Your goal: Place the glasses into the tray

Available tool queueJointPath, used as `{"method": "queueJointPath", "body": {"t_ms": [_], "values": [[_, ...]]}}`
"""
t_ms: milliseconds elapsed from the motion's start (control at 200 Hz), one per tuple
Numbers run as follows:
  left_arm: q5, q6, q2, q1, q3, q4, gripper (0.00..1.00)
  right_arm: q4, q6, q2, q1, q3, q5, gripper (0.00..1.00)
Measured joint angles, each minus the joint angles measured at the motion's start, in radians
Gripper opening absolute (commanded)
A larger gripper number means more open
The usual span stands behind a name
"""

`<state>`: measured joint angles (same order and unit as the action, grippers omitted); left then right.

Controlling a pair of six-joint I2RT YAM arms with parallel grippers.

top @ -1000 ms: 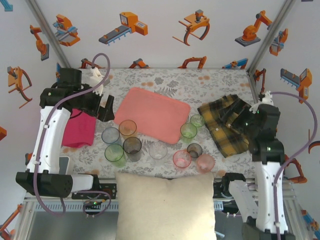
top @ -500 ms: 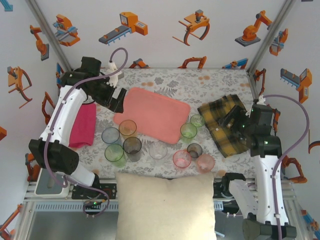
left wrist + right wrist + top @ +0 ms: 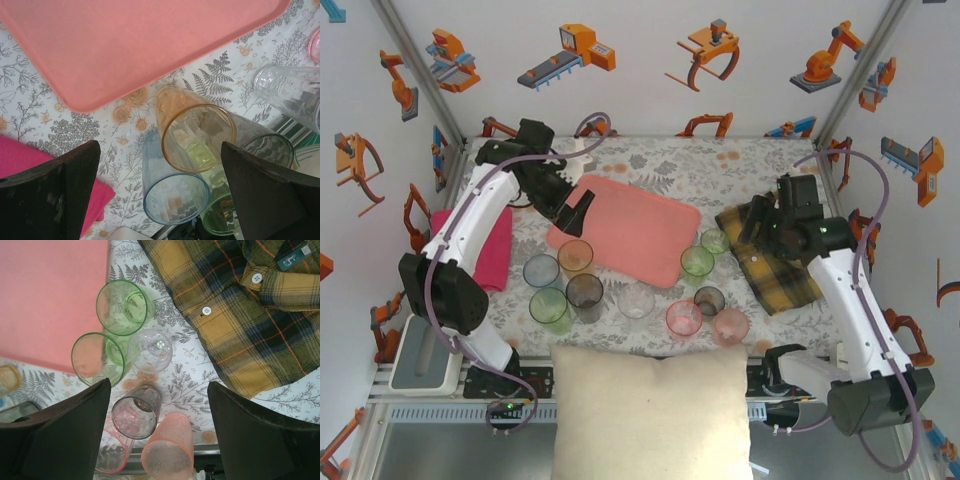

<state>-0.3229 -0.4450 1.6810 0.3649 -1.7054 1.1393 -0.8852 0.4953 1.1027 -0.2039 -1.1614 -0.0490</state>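
Tray (image 3: 620,225): bare, with 0 glasses (image 3: 585,292) in it. All of them stand on the table (image 3: 650,165) along the tray's near and right edges, so every placement is left to do. My left claw (image 3: 576,210), jaws spread wide and gripping nothing, hangs over the tray's left corner. My right claw (image 3: 756,222), also parted and empty, hovers above the plaid cloth (image 3: 790,270).
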Motion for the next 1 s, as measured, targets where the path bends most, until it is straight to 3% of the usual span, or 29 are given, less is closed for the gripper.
{"method": "queueJointPath", "body": {"t_ms": [300,756,1001], "values": [[0.025,-0.018,0.000,0.030,0.018,0.012,0.87,0.080,0.002,0.018,-0.034,0.025,-0.026,0.70],[0.070,-0.025,0.002,0.068,0.124,-0.013,0.65,0.105,0.005,-0.073,-0.036,0.081,-0.060,0.69],[0.094,-0.043,-0.001,0.070,0.203,-0.051,0.59,0.150,0.031,-0.061,-0.036,0.118,-0.045,0.69]]}}
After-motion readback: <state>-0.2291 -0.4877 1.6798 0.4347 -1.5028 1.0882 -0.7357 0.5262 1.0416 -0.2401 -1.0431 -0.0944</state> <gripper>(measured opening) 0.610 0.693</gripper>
